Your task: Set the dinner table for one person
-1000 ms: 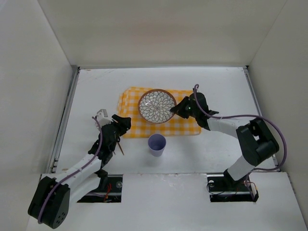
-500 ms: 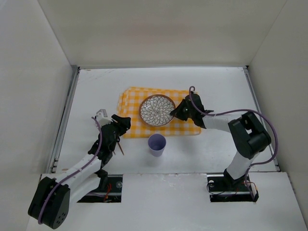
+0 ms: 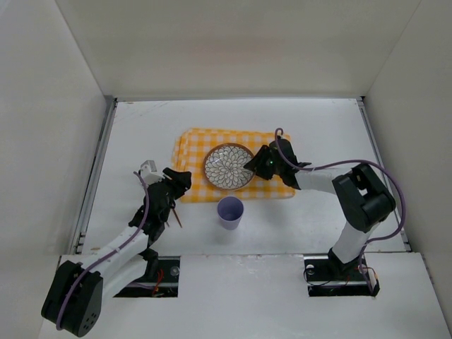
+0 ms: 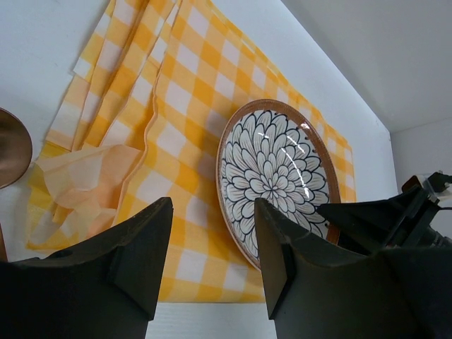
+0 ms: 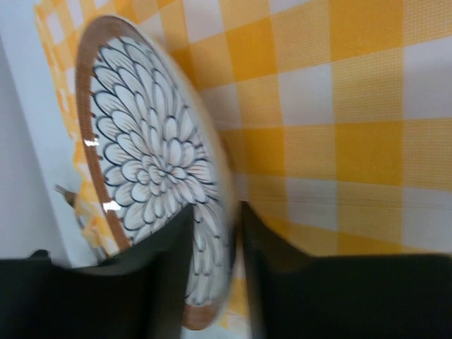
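A flower-patterned plate (image 3: 229,167) with a brown rim lies on the yellow-and-white checked cloth (image 3: 194,152) in the middle of the white dinner table (image 3: 141,134). My right gripper (image 3: 258,164) is at the plate's right edge. In the right wrist view its jaws (image 5: 215,208) stand apart with the blurred rim of the plate (image 5: 152,169) between them. My left gripper (image 3: 180,180) is open and empty just left of the cloth's near corner. In the left wrist view it (image 4: 212,205) looks across the cloth (image 4: 183,106) at the plate (image 4: 275,176).
A pale purple cup (image 3: 230,212) stands on the table just in front of the cloth. A thin brown stick (image 3: 176,217) lies by my left arm. A brown rounded object (image 4: 10,145) and a folded pale orange napkin (image 4: 78,176) sit at the cloth's left edge.
The right gripper brought the plate down and slightly left onto the cloth, and its jaws have come apart around the rim. The left arm has not moved.
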You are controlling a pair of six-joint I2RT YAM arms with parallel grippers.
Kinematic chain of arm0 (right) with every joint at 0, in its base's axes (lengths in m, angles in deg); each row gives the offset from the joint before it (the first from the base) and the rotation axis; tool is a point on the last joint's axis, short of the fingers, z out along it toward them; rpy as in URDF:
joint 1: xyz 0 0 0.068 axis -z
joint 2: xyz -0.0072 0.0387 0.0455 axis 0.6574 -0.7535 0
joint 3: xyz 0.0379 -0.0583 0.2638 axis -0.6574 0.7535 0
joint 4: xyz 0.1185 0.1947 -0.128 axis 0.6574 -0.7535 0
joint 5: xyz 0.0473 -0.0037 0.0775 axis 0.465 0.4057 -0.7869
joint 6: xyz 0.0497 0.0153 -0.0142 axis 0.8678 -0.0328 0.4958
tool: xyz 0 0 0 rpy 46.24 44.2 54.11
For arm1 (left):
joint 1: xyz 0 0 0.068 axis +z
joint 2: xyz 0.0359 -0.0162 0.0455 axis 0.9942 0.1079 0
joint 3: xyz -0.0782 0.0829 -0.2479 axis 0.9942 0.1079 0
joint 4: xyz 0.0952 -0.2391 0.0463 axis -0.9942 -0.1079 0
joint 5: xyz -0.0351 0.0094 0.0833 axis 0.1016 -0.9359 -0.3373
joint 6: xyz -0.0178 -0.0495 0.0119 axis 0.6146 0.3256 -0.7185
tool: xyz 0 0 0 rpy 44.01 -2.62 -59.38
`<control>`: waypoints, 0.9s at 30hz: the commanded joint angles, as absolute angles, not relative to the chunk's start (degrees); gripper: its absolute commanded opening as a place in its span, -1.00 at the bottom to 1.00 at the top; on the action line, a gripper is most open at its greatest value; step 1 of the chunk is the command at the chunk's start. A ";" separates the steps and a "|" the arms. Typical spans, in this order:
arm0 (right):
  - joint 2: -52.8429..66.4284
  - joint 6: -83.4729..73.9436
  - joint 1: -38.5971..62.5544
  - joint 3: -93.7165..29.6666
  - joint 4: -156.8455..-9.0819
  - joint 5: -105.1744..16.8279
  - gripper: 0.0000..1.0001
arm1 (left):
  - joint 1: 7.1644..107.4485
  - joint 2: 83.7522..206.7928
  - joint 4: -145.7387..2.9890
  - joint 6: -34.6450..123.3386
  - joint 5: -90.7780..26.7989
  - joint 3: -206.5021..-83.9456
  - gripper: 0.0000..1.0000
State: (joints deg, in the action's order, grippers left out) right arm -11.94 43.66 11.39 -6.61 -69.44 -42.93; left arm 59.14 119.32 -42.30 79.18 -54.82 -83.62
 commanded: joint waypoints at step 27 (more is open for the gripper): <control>24.52 19.89 -15.69 -11.14 -108.81 -19.76 -0.61 | 58.28 117.86 -39.82 79.70 -54.14 -83.34 -0.05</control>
State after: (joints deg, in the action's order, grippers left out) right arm 27.23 24.34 -11.91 -6.89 -99.32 -24.15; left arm 58.62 119.10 -42.28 79.38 -53.97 -83.54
